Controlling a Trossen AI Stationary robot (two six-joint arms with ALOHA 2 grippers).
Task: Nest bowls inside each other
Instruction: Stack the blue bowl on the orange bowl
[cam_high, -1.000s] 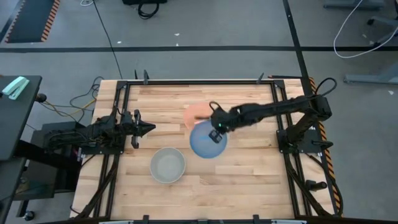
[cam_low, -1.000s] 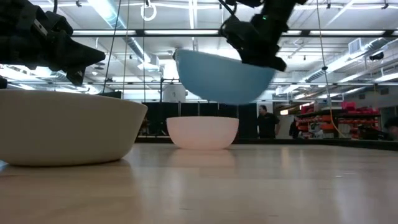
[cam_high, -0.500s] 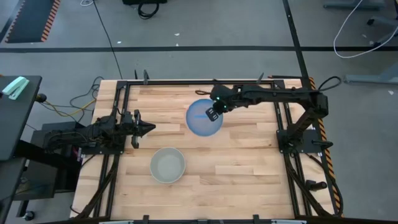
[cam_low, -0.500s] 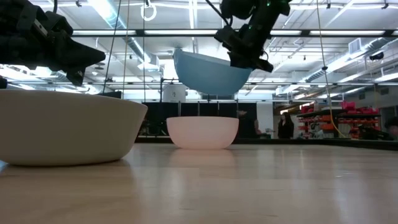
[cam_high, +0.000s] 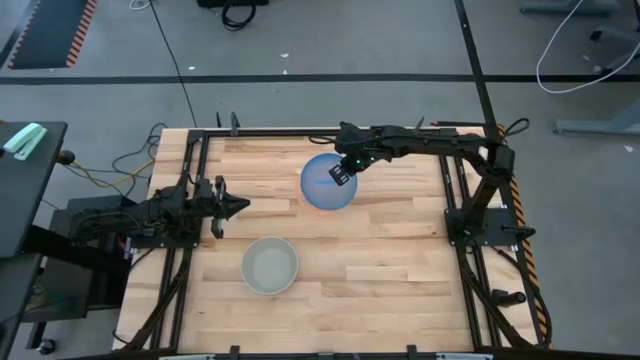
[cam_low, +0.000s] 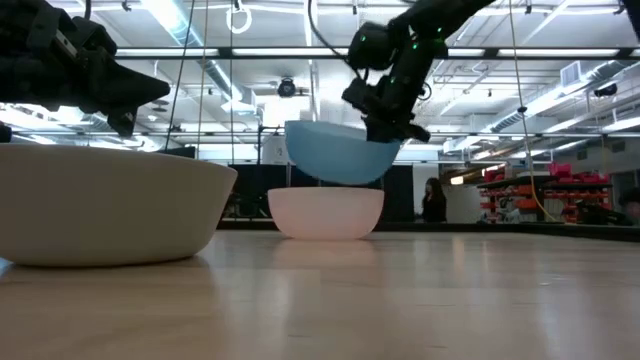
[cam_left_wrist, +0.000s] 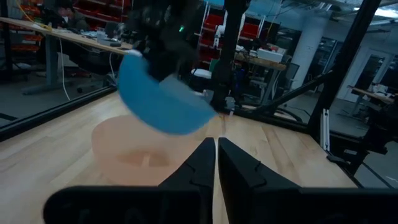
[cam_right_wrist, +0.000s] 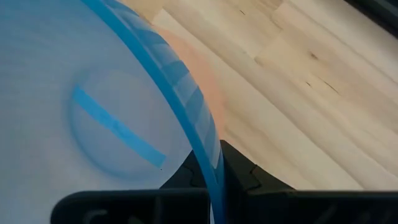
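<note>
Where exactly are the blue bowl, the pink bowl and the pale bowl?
blue bowl (cam_low: 335, 160), low view, on its outer wall.
pink bowl (cam_low: 325, 213), low view, on its side wall.
pale bowl (cam_high: 270, 266), high view, on its inside bottom.

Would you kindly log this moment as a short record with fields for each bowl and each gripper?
blue bowl: held by its rim, just above the pink bowl, not seated
pink bowl: on the table, under the blue bowl
grey-white bowl: alone, nearer the table's front
right gripper: shut on the blue bowl's rim
left gripper: shut, waiting at the table's left
</note>
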